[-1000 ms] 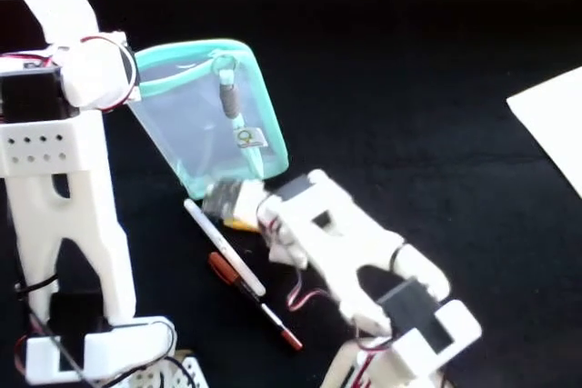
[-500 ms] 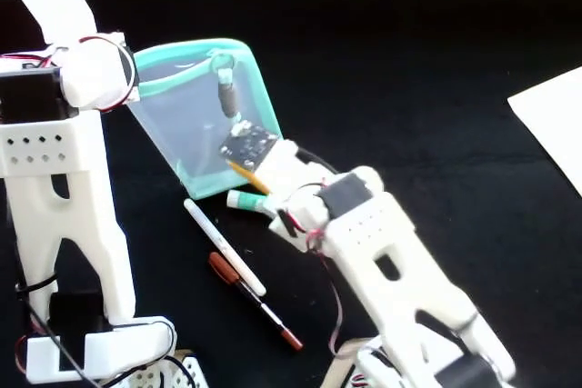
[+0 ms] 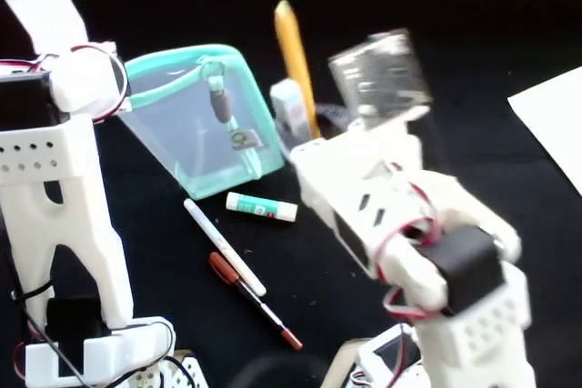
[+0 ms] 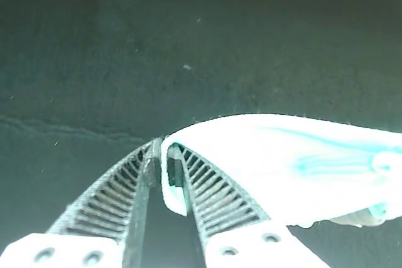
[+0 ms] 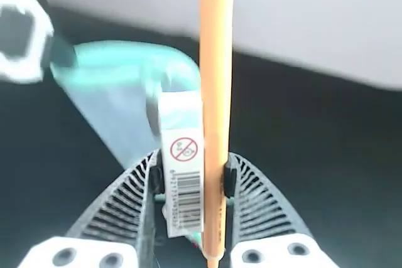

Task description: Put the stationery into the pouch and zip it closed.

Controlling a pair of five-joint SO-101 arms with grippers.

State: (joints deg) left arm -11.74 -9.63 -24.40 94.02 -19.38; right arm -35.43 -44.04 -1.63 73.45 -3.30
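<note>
Lying at the lower centre of the high view, a red pen (image 3: 259, 302) and a white pen (image 3: 223, 247) rested side by side on the black table (image 3: 436, 134), with a glue stick (image 3: 261, 207) just above them. Mid-frame, the right gripper (image 3: 300, 129) clamped a yellow pencil (image 3: 296, 61) and a small white block (image 3: 289, 108) together, upright beside the teal pouch (image 3: 173, 134). At upper left, the left gripper (image 4: 166, 174) pinched the pouch's rim.

Teal-edged clear pouch (image 3: 195, 124), orange pencil (image 3: 296, 65), white glue stick (image 3: 261, 207), black table (image 3: 491, 43)
</note>
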